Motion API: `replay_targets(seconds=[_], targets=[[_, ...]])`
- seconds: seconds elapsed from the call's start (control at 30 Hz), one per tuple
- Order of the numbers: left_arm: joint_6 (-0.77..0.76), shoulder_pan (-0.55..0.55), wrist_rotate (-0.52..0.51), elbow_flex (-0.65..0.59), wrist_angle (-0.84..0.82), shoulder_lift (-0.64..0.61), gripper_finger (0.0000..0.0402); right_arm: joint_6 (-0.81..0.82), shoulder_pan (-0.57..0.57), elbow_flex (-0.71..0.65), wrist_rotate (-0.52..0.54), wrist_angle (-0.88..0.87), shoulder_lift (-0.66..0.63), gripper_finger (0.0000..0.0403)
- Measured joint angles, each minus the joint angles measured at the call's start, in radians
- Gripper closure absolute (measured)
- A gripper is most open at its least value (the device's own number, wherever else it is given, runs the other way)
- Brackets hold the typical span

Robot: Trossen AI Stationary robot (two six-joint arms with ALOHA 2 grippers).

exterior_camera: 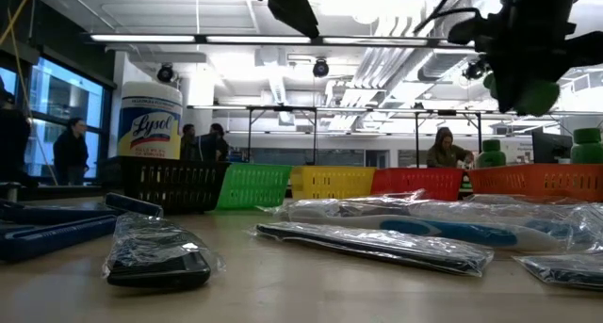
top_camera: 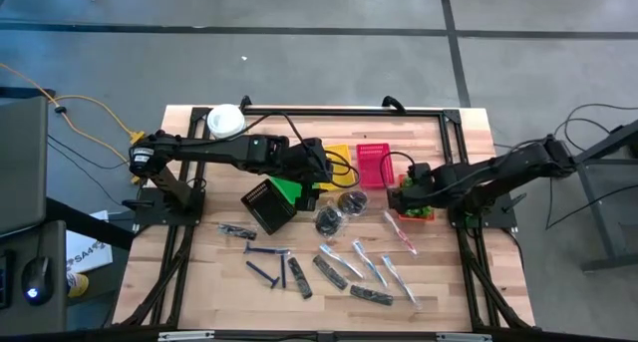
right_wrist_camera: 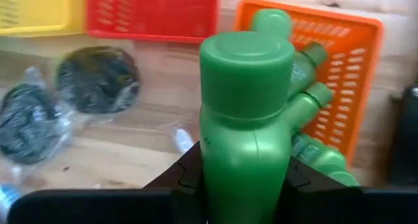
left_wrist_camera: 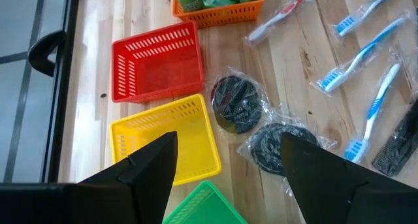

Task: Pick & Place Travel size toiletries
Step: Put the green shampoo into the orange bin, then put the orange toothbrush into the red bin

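My right gripper (top_camera: 407,187) is shut on a stubby green bottle (right_wrist_camera: 245,132), in the air over the orange basket (right_wrist_camera: 356,67), where several more green bottles (right_wrist_camera: 307,100) lie. In the low view the bottle (exterior_camera: 539,97) hangs high at the right. My left gripper (left_wrist_camera: 225,165) is open and empty above the yellow basket (left_wrist_camera: 166,139) and the green basket (left_wrist_camera: 206,204). Two clear-bagged dark round pieces (left_wrist_camera: 238,103) lie on the table just beyond it. Toothbrush packets (top_camera: 364,257), dark strips (top_camera: 329,272) and blue razors (top_camera: 267,252) lie on the near half of the table. My right gripper pinches the green bottle's body by its two sides (right_wrist_camera: 215,172), low on the body, between its two fingers. The bottle lies along the fingers, its cap (right_wrist_camera: 246,57) pointing away from the wrist. It is lifted clear above the orange basket and the table.
A red basket (top_camera: 373,163) stands between the yellow and orange ones, and a black basket (top_camera: 267,204) stands left of the green one. A large white tub (top_camera: 226,121) with a yellow label stands at the far left. People show in the room beyond the table.
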Motion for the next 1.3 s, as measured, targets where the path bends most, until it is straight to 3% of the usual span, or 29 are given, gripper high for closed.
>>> replay_targets(seconds=[0.43,0.77,0.97,1.3], targets=[[0.027,0.0,0.0,0.0,-0.001,0.0,0.0142,0.11,-0.001,0.0,-0.012,-0.067,0.19,0.0286],[0.042,0.001,0.0,0.0,-0.024,0.0,0.0142,0.121,-0.033,0.0,-0.024,-0.079,0.271,0.0211],[0.047,0.001,-0.012,0.0,-0.077,-0.003,0.0142,0.113,-0.032,0.0,-0.034,-0.08,0.207,0.0187],[-0.043,0.04,-0.046,-0.001,-0.198,-0.048,0.0142,0.119,0.097,0.0,-0.029,0.034,0.021,0.02]])
